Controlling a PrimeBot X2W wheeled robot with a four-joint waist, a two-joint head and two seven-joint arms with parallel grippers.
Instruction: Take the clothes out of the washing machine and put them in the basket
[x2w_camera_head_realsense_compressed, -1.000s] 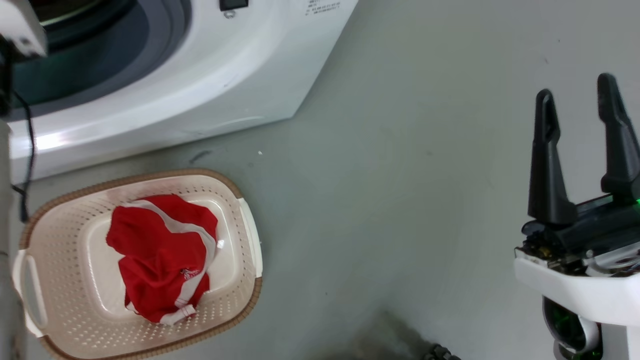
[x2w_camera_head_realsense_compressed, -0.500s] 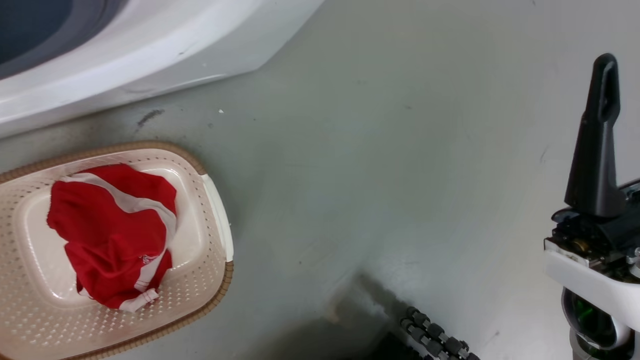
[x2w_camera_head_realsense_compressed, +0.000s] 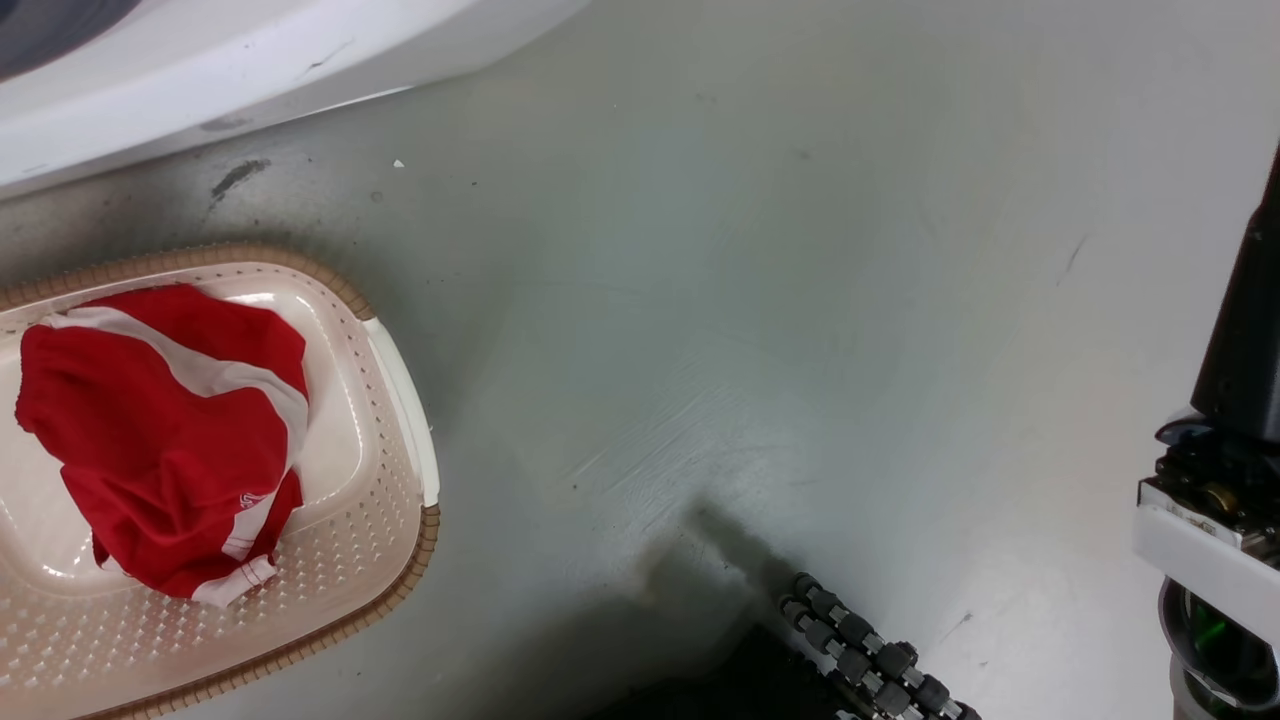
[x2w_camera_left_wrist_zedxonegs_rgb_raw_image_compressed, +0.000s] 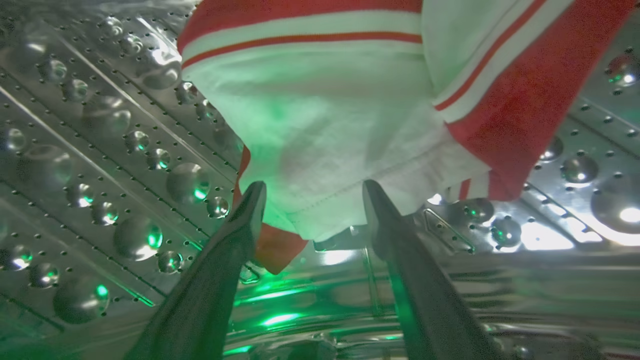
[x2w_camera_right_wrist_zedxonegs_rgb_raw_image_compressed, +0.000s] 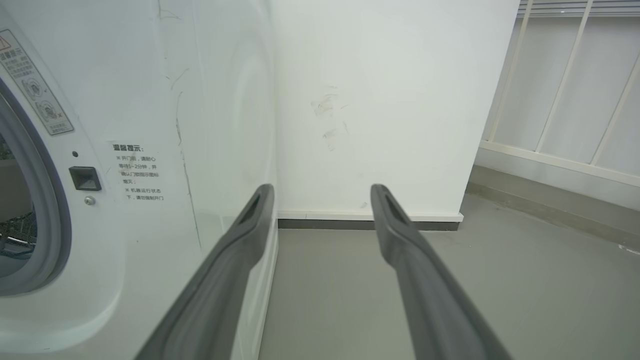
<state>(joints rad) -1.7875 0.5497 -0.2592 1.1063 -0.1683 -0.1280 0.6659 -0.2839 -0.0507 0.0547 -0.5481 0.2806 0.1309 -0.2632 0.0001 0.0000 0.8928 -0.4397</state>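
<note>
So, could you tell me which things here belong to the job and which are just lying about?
Job: red-and-white garment in perforated steel drum; red white-striped garment in cream perforated basket; white washing machine; left gripper.
Lying about: dark scuff on grey floor; white wall.

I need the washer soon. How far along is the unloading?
Done: one red garment lies in the basket. In hand: the left end effector is inside the drum, open, straddling the hem of a red-and-white garment, not yet gripping. Left: grip it and carry it to the basket.
</note>
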